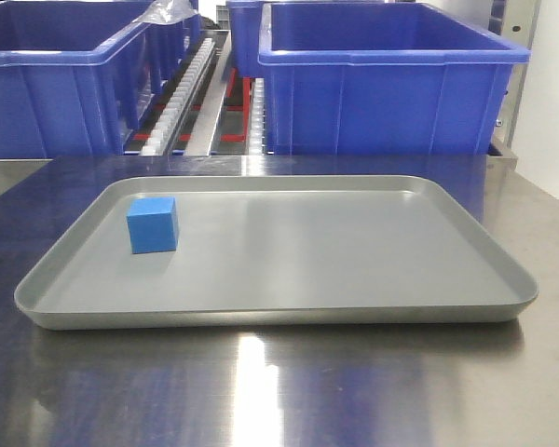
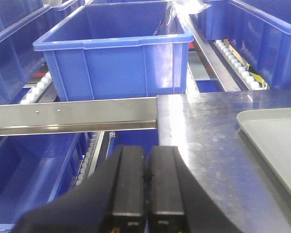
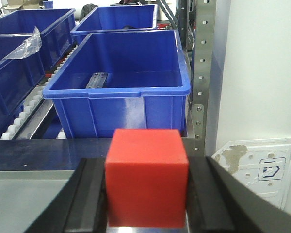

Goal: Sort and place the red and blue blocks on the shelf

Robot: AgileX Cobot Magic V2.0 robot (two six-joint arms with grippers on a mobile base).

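Red block [image 3: 146,177] clamped in right gripper [image 3: 146,196]; blue block [image 1: 152,224] on tray [image 1: 354,261].

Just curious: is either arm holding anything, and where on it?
The right gripper clamps the red block by its opposite sides; the left gripper is shut, empty.

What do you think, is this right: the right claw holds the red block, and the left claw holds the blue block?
One part is wrong. The left claw is shut on nothing, as the left wrist view shows; the blue block lies in the grey tray in the front view. The right claw does hold the red block.
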